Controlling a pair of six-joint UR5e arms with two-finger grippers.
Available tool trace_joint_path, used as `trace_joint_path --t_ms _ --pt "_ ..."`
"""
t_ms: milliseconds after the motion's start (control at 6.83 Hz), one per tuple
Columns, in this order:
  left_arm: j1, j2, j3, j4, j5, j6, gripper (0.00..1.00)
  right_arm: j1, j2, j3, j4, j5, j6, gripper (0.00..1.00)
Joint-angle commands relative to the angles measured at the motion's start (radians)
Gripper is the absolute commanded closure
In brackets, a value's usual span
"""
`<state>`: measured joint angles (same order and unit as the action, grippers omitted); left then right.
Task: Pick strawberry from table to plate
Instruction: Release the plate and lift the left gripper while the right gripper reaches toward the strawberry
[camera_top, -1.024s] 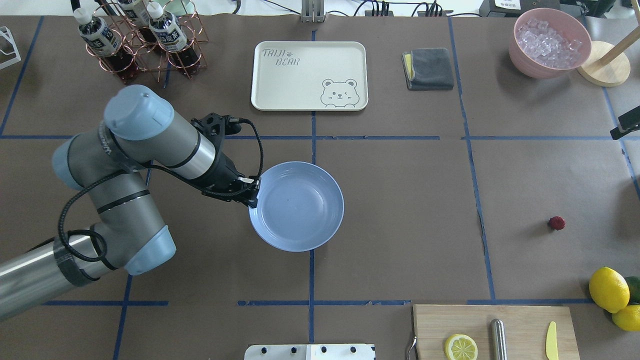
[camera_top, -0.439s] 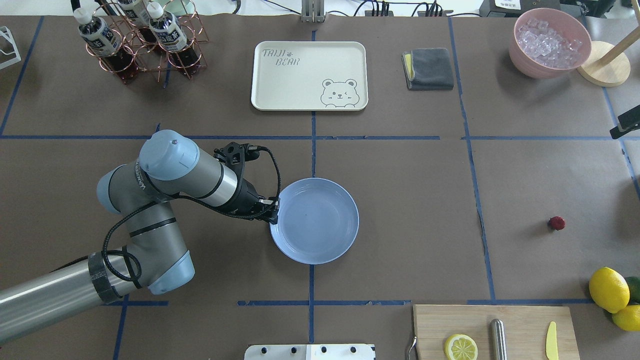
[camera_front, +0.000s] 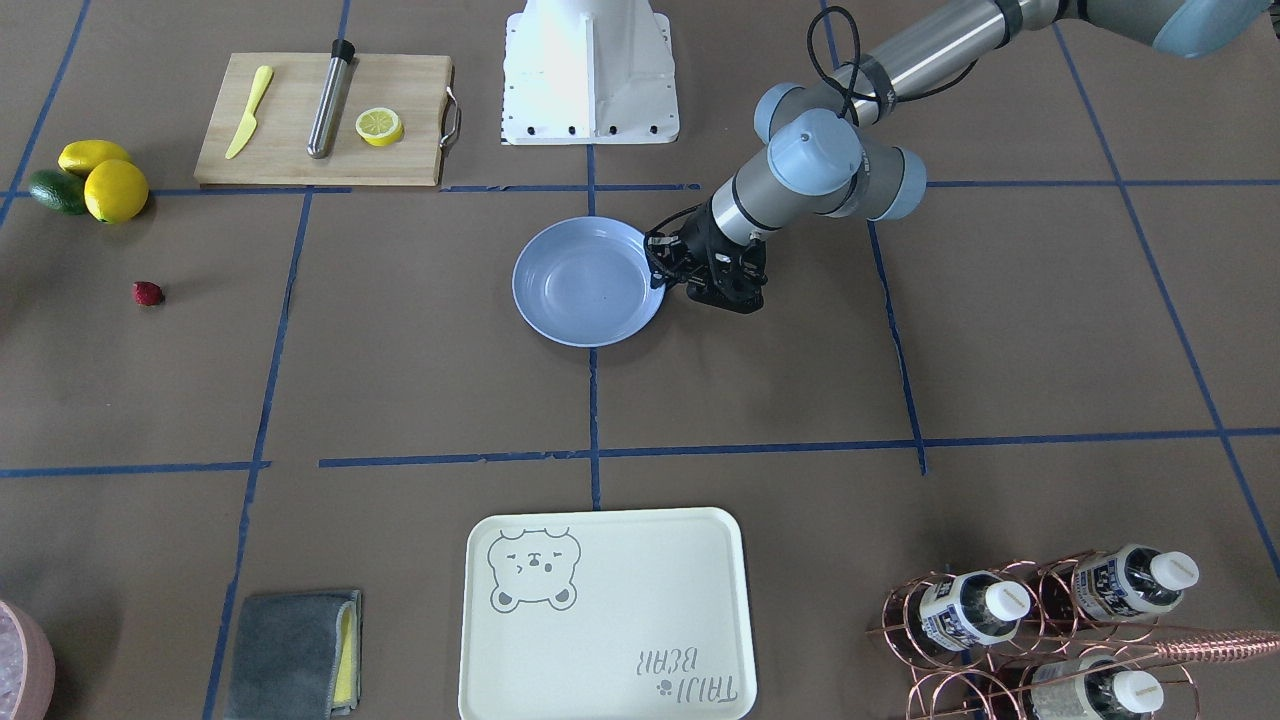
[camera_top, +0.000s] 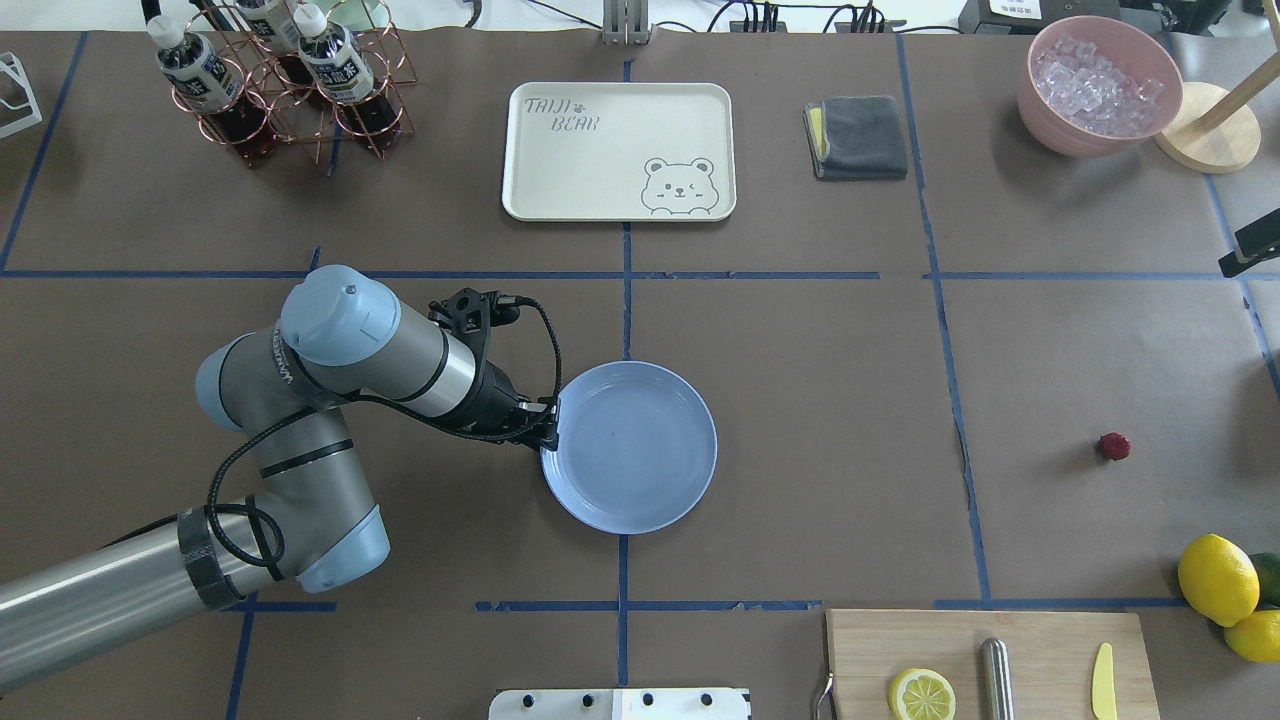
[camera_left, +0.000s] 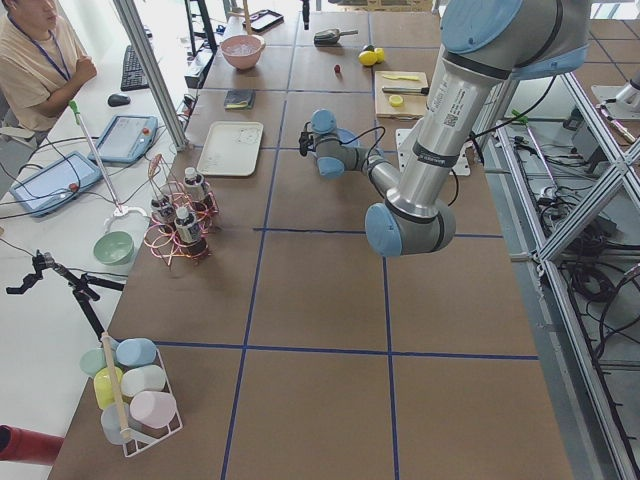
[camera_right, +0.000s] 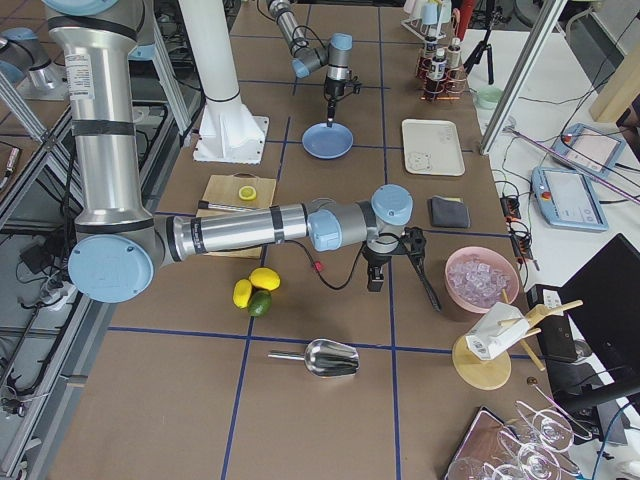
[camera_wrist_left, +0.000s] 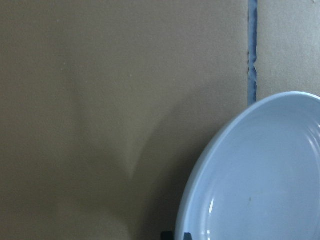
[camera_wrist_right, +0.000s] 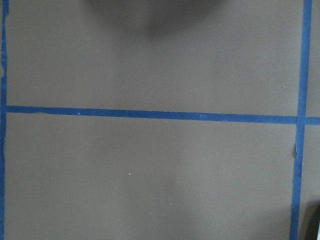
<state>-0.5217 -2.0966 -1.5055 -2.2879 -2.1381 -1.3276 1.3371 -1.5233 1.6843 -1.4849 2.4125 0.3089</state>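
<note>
The left fingers (camera_top: 549, 433) are letting go of the plate's left rim. The strawberry (camera_top: 1113, 446) lies on the table (camera_top: 830, 400), well right of the plate. The right fingers (camera_right: 375, 283) stand open.

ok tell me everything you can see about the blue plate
The plate is round, shallow and light blue, with a glossy, plastic-looking surface, a raised rim and a tiny dark speck inside. It is empty and appears to lie level near the middle of the table, over a blue tape line. The left end effector is letting go of its rim on the robot's left side; nothing else touches it.
</note>
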Motion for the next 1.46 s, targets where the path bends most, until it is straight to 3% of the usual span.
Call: trace_joint_path --t_ms 0,146,293,439,585,732,1024,1317 --pt "-0.006 0.009 -0.022 -0.001 0.001 0.001 0.34 -0.036 -0.004 0.029 0.002 0.037 0.013 0.00" --pt "-0.030 0.009 -0.028 0.001 0.001 0.001 0.34 -0.085 -0.026 0.073 0.003 0.036 0.130 0.00" --pt "-0.053 0.010 -0.035 0.001 0.001 0.001 0.35 -0.155 -0.058 0.104 0.077 0.014 0.186 0.00" --pt "-0.069 0.012 -0.035 0.001 0.001 0.001 0.35 -0.198 -0.139 0.103 0.253 -0.010 0.276 0.00" --pt "-0.083 0.012 -0.039 0.001 0.001 0.002 0.35 -0.269 -0.197 0.100 0.447 -0.107 0.430 0.00" --pt "-0.090 0.012 -0.045 0.001 0.001 0.002 0.35 -0.332 -0.202 0.100 0.516 -0.131 0.576 0.00" --pt "-0.093 0.012 -0.045 0.001 0.003 0.002 0.35 -0.467 -0.209 0.081 0.517 -0.251 0.587 0.01" --pt "-0.093 0.012 -0.045 0.001 0.003 0.002 0.34 -0.489 -0.209 0.051 0.517 -0.250 0.585 0.07"
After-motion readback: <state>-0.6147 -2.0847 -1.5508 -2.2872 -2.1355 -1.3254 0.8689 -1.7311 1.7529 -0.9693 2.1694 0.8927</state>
